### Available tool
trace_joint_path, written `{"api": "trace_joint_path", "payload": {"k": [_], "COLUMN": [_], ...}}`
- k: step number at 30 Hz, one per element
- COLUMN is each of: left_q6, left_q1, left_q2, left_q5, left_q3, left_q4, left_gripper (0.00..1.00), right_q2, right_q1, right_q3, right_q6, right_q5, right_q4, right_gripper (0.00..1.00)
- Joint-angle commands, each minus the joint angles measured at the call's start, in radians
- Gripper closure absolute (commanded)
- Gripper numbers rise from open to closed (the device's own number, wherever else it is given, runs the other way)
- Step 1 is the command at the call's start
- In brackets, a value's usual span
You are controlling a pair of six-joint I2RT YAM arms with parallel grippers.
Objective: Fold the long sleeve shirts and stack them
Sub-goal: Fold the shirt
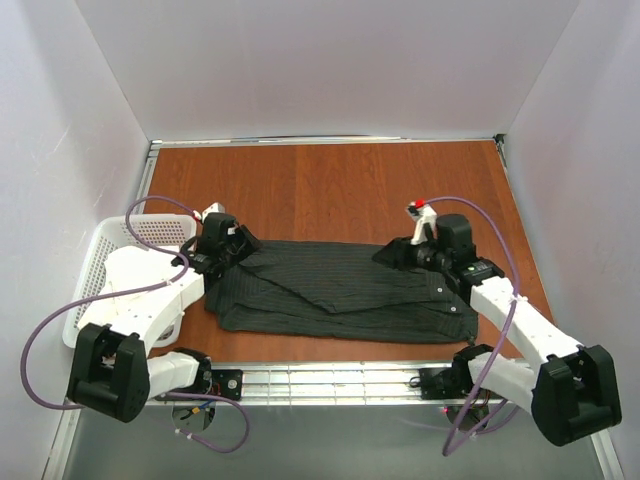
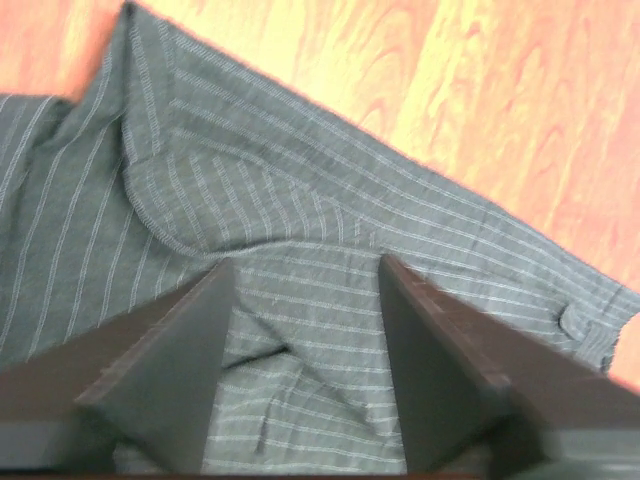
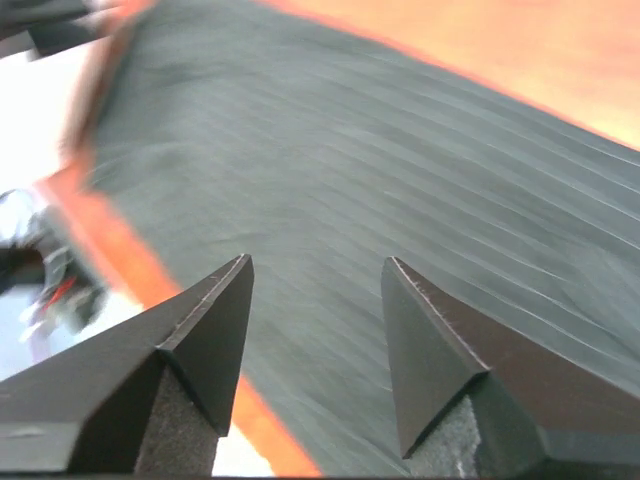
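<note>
We judge the job early: 1 dark pinstriped shirt [image 1: 340,290] lies partly folded as a wide band across the bench [image 1: 330,185], nothing stacked, while left jaws and right jaws hover spread over its 2 ends, pinching nothing.

Both arms extended forward; left gripper [image 2: 307,265] pitched down, jaws parted; right gripper [image 3: 318,260] seemingly likewise, view blurred.

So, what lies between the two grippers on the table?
The dark pinstriped shirt, lying flat on the wooden table, fills the stretch from the left gripper to the right gripper; the top external view shows it.
</note>
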Motion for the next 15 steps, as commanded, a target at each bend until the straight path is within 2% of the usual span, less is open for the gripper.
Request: {"api": "trace_joint_path", "payload": {"k": [1, 3, 5, 8, 15], "left_q6": [0.037, 0.042, 0.04, 0.043, 0.057], "left_q1": [-0.008, -0.008, -0.006, -0.008, -0.008], "left_q2": [0.058, 0.129, 0.176, 0.252, 0.322], "left_q5": [0.01, 0.016, 0.013, -0.004, -0.028], "left_q3": [0.039, 0.046, 0.06, 0.068, 0.046], "left_q4": [0.027, 0.072, 0.086, 0.109, 0.161], "left_gripper": [0.52, 0.57, 0.62, 0.66, 0.71], "right_q2": [0.052, 0.133, 0.234, 0.364, 0.596], "right_q1": [0.147, 0.264, 0.383, 0.5, 0.537], "right_q3": [0.048, 0.077, 0.147, 0.233, 0.232], "right_q6": [0.095, 0.12, 0.122, 0.105, 0.172], "right_q5": [-0.094, -0.13, -0.124, -0.096, -0.136], "right_q4": [0.125, 0.217, 0.238, 0.264, 0.49], "right_gripper": [0.52, 0.54, 0.54, 0.55, 0.57]}}
